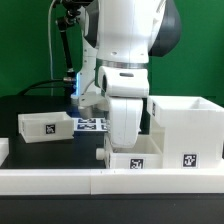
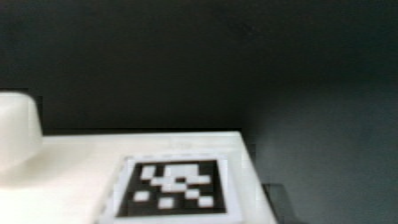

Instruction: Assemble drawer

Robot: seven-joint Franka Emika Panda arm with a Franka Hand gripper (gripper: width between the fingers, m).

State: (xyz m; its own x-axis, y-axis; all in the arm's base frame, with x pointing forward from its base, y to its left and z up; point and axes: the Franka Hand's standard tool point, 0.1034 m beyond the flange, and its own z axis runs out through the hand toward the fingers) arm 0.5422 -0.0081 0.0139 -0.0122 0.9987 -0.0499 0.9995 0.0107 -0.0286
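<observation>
The tall boxy white shell [image 1: 186,128] stands at the exterior view's right, with a tag low on its front. One small tray [image 1: 45,125] lies at the left. A second small tray [image 1: 133,158] sits just left of the shell. My gripper [image 1: 125,143] reaches down at this tray's left edge, and its fingertips are hidden behind the hand and the tray wall. The wrist view is blurred: a white drawer surface with a tag [image 2: 178,188] lies close below the camera. A rounded white shape [image 2: 15,130] shows at the picture's edge. No fingers show clearly there.
The marker board [image 1: 91,123] lies flat between the left tray and the arm. A long low white rail [image 1: 80,181] runs along the front of the table. A green backdrop and a black stand are behind the arm.
</observation>
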